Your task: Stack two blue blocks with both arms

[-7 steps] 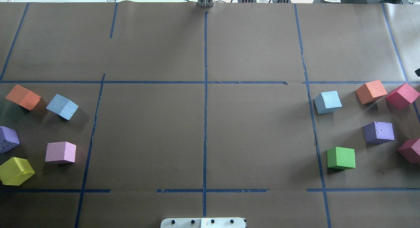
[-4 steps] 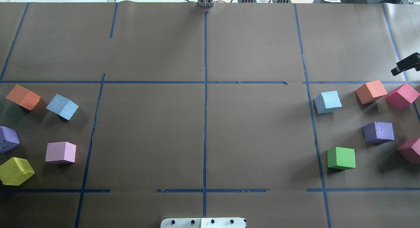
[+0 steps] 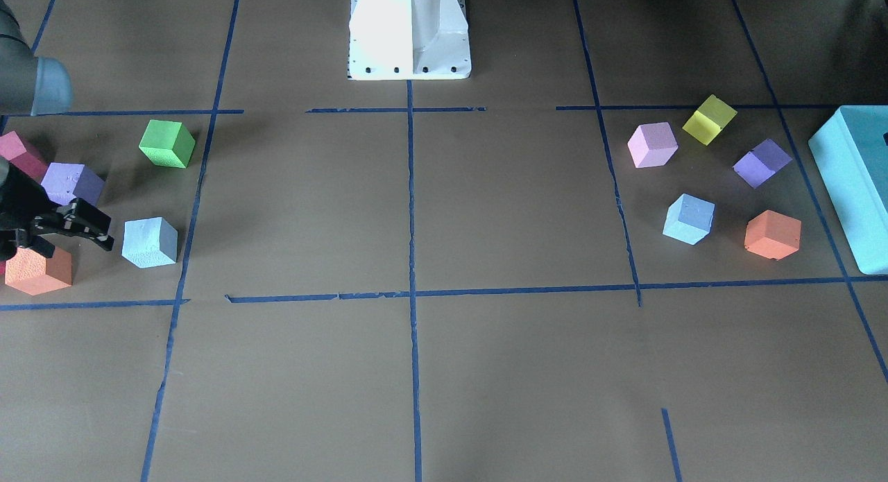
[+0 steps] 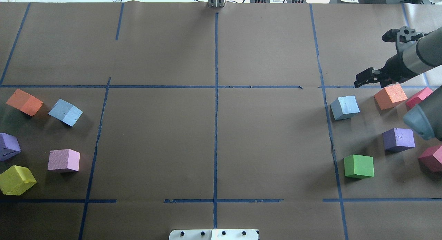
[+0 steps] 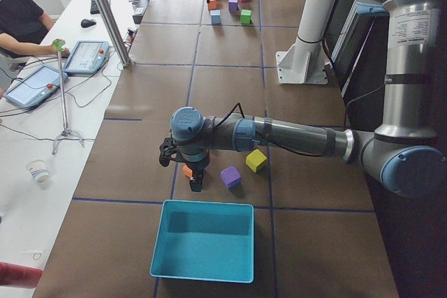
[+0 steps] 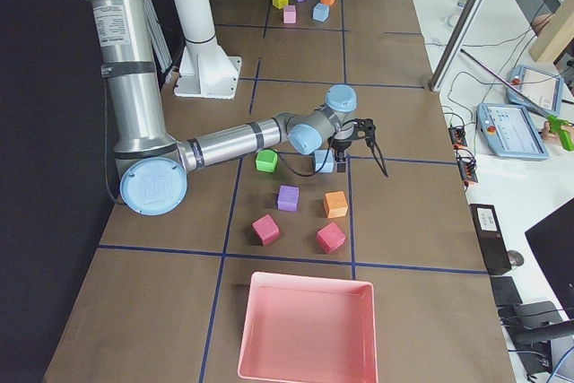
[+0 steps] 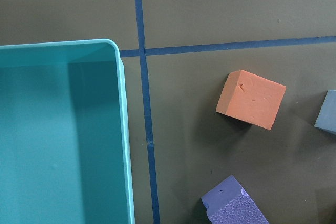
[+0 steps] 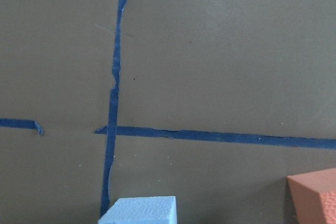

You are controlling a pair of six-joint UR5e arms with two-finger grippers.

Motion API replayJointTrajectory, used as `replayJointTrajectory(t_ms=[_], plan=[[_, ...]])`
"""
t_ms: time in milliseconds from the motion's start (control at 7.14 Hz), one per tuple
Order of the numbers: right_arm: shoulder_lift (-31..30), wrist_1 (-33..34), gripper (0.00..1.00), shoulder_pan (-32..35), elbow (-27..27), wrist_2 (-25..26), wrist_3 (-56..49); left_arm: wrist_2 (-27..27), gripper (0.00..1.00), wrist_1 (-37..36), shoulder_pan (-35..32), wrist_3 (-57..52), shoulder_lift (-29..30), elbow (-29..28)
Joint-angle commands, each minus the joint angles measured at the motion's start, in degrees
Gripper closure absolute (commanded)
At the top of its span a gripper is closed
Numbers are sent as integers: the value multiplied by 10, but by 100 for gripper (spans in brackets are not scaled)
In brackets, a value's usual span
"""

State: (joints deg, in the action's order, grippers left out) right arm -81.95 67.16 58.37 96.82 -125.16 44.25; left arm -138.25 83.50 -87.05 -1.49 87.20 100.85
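One blue block (image 4: 344, 107) lies on the right side of the table, also seen in the front view (image 3: 149, 243); its top edge shows in the right wrist view (image 8: 139, 211). The other blue block (image 4: 65, 112) lies on the left side (image 3: 688, 218); its edge shows in the left wrist view (image 7: 328, 119). My right gripper (image 4: 361, 80) hovers just beyond the right block and looks open and empty (image 3: 104, 232). My left gripper (image 5: 195, 179) shows only in the exterior left view, above the orange cube; it is empty, but I cannot tell whether it is open.
Orange (image 4: 390, 96), purple (image 4: 399, 139), green (image 4: 359, 166) and red cubes surround the right block. Orange (image 4: 24, 102), pink (image 4: 64, 160), purple and yellow cubes surround the left one. A turquoise box (image 3: 850, 184) stands at the left end, a pink tray (image 6: 305, 329) at the right end.
My right arm has come in from the right edge of the overhead view and moved left towards the right blue block. No cube has moved.
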Motion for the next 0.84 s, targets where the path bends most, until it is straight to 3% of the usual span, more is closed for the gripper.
replayJointTrajectory(t_ms=[0,560,700], plan=[[0,-2,0,-49,0,19,19,0,0,0,0,0,0,-1],[0,-2,1,-92,-23,62,21,0,0,0,0,0,1,0],[1,-2,9,-95,-24,62,22,0,0,0,0,0,1,0]])
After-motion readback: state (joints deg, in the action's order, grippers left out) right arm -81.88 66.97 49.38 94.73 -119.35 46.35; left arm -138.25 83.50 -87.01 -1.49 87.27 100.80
